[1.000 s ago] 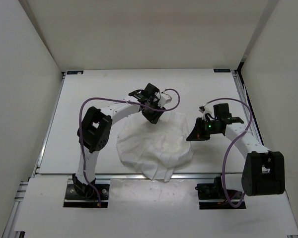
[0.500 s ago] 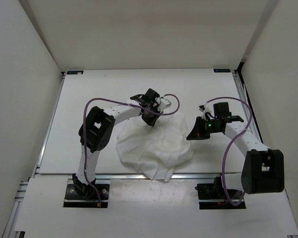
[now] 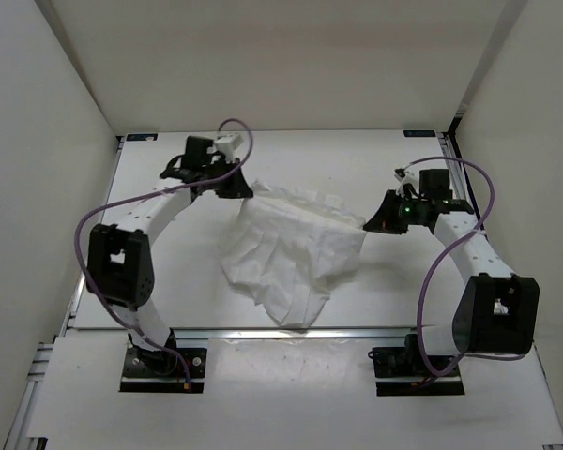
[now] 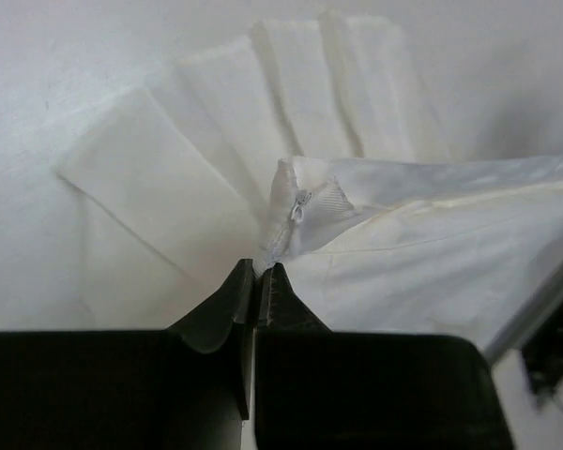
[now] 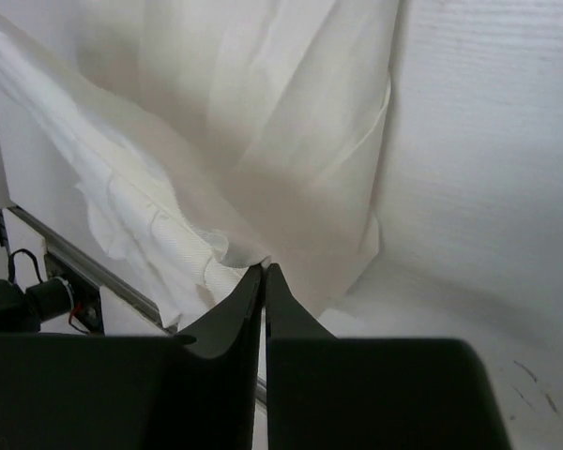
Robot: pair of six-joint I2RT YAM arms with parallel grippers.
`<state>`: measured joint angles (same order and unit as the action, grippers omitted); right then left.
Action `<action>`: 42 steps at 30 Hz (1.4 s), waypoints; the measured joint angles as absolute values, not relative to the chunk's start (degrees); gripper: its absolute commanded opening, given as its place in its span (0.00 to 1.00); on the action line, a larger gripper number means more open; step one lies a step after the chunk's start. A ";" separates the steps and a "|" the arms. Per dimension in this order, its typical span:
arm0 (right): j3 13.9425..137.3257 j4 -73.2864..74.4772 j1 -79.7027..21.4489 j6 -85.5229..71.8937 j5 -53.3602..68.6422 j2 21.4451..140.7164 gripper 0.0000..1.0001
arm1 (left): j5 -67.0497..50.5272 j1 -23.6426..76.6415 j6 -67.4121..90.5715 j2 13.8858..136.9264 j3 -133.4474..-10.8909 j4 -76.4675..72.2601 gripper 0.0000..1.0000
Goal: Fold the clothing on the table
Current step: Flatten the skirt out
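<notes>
The white, creased clothing (image 3: pixel 291 253) hangs stretched between my two grippers over the middle of the table (image 3: pixel 150 253), its lower part still trailing toward the near edge. My left gripper (image 3: pixel 237 190) is shut on the clothing's upper left corner (image 4: pixel 296 211), near a zipper end, as the left wrist view shows at the gripper (image 4: pixel 259 270). My right gripper (image 3: pixel 372 223) is shut on the clothing's upper right edge (image 5: pixel 216 253), pinched at the gripper (image 5: pixel 264 269). The cloth (image 4: pixel 432 234) runs taut between the two grips.
Aluminium rails (image 3: pixel 300 331) run along the table's near edge and right side (image 3: pixel 464 202). White walls close in the left, back and right. Purple cables loop from both arms. The arm bases (image 3: pixel 159 361) sit at the near edge.
The left gripper closed on the clothing and moved back and left, lifting that corner. The right gripper moved back and right with its edge, pulling the cloth out wide.
</notes>
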<state>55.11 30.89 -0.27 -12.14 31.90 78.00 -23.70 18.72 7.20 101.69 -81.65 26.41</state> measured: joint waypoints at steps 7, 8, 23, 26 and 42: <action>56.95 28.14 -0.51 -14.66 33.67 81.17 0.00 | -40.47 8.71 20.91 93.14 -59.07 14.48 0.00; 56.95 28.12 -0.34 -14.63 34.33 81.65 0.00 | -41.32 8.45 21.80 93.19 -57.74 13.50 0.00; 58.87 27.46 -6.63 -11.14 29.71 88.95 0.71 | -47.75 9.89 31.55 92.33 -47.99 -5.91 0.00; 60.05 28.64 -12.45 -8.43 22.98 88.95 0.69 | -47.59 11.05 32.62 92.29 -46.54 -7.86 0.00; 73.21 25.98 -7.64 2.83 16.53 104.86 0.53 | -43.70 9.28 35.62 94.19 -46.50 -9.54 0.00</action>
<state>73.21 25.98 -7.64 2.83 16.53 104.86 -43.70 9.28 35.62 94.19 -46.50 -9.54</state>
